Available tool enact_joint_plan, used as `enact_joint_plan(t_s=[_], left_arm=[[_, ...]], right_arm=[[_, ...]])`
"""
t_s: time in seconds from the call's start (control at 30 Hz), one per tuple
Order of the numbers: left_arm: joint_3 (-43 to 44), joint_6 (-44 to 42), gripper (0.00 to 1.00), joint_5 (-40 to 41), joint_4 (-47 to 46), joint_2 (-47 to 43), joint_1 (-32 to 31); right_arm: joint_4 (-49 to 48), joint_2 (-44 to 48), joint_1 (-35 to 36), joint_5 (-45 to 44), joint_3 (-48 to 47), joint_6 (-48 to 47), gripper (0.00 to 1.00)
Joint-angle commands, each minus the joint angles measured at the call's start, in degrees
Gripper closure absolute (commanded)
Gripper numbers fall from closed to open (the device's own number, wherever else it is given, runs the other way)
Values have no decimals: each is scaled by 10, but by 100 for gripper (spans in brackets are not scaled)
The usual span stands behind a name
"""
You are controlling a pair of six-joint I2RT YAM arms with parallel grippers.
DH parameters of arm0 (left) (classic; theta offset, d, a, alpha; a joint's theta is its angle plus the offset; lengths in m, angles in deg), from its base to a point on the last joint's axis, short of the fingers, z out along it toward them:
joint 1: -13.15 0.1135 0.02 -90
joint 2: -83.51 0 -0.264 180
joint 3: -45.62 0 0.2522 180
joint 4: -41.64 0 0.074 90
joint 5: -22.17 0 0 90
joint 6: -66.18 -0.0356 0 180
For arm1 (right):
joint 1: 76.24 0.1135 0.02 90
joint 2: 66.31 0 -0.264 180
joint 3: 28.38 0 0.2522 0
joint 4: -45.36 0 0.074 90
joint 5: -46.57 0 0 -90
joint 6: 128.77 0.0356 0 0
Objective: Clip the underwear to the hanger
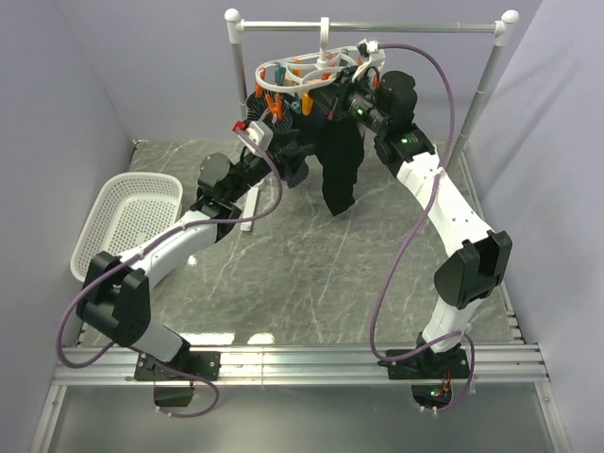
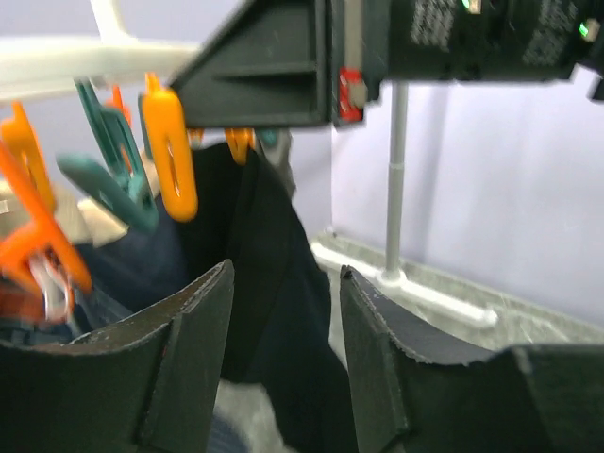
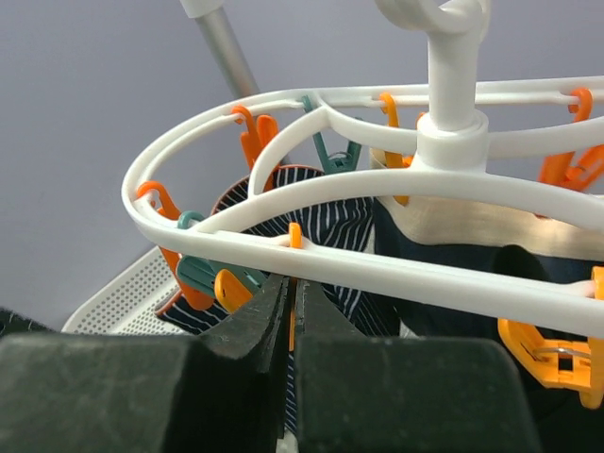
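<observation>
The white oval hanger point(image 1: 283, 68) hangs by its hook from the rail, with orange and teal pegs around its ring point(image 3: 330, 189). The black underwear point(image 1: 340, 170) hangs limp below the hanger, its lower end near the table. My right gripper point(image 1: 321, 102) is at the hanger's near side, and its jaws point(image 3: 293, 283) are shut on a thin orange peg under the ring. My left gripper point(image 1: 298, 143) is just left of the underwear. In the left wrist view it is open point(image 2: 285, 274), with the black cloth point(image 2: 283, 321) hanging just beyond the fingertips and an orange peg point(image 2: 172, 151) above left.
The silver rail stand point(image 1: 377, 26) spans the back; one of its poles point(image 2: 396, 179) stands right of the cloth. A dark striped garment point(image 3: 349, 231) and a navy piece with a cream band point(image 3: 453, 226) hang on the hanger. A white basket point(image 1: 132, 217) sits left.
</observation>
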Motion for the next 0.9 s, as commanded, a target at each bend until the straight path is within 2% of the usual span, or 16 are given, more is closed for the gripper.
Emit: enact_joint_plan(t_s=[0.0,0.1,0.37,0.87], left_arm=[[45,17,45,23,-40,22,-5],[62,6,43,36,-63,44,-12],[129,-33,43,71,-41,105,-15],[175,-67,53,104,-24,146,-13]], right_arm=[[16,2,5,-2,-36,-3,100],[16,6,5,-2,-30,-7,100],[15,11,5,4,-28,-5,100],[16,13,5,14,-27,-9,100]])
